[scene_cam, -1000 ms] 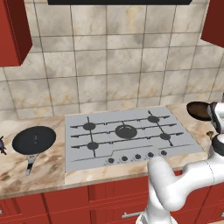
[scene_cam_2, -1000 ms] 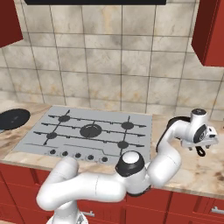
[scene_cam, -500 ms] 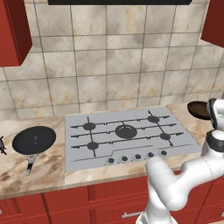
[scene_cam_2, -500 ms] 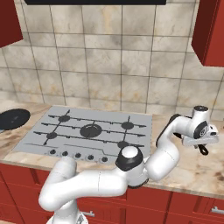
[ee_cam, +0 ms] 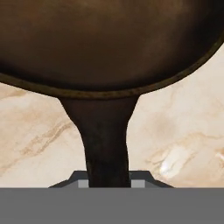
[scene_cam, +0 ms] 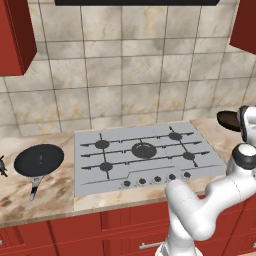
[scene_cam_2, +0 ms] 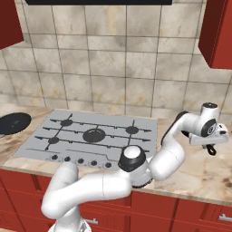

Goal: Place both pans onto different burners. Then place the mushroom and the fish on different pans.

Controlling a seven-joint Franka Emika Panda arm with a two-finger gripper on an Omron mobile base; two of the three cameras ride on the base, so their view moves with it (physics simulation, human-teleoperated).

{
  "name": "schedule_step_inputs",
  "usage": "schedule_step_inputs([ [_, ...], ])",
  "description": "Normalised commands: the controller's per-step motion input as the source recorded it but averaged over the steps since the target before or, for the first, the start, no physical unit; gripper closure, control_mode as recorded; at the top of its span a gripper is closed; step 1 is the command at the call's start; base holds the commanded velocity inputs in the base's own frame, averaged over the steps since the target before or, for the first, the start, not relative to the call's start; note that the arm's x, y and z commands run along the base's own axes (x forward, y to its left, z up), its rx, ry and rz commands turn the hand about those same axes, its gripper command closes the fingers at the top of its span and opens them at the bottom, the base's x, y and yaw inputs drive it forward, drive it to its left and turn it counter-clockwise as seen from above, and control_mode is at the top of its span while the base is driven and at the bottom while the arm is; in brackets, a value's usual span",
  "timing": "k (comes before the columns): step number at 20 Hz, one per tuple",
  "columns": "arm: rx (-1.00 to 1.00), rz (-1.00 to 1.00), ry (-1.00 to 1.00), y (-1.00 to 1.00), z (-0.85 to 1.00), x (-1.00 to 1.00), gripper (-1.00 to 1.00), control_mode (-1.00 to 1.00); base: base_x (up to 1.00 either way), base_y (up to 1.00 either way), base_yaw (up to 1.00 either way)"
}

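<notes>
Hand view: gripper (ee_cam: 108, 181) clamps brown pan (ee_cam: 105, 43) handle (above marble counter (ee_cam: 183, 131))

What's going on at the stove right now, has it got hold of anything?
The arm is reaching out to the counter right of the cooktop, and its gripper is shut on the handle of the dark brown pan, which runs down between the fingers in the hand view. The black pan sits on the counter left of the cooktop, with a small dark spiky thing, probably the fish, further left. No burner has a pan on it yet.
</notes>
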Motion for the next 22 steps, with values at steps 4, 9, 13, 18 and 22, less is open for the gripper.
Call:
schedule_step_inputs([
  [4, 0.00, 0.01, 0.00, 0.26, 0.27, -0.08, 1.00, -1.00, 0.00, 0.00, 0.00],
  [9, 0.00, 0.06, 0.00, 0.50, 0.10, -0.21, 1.00, -1.00, 0.00, 0.00, 0.00],
  [13, -0.01, 0.10, 0.00, 0.66, 0.03, -0.35, 1.00, -1.00, 0.00, 0.00, 0.00],
  [18, -0.02, 0.09, 0.00, 0.66, 0.00, -0.56, 1.00, -1.00, 0.00, 0.00, 0.00],
  [22, -0.01, 0.08, -0.03, 0.55, 0.00, -0.61, 1.00, -1.00, 0.00, 0.00, 0.00],
])
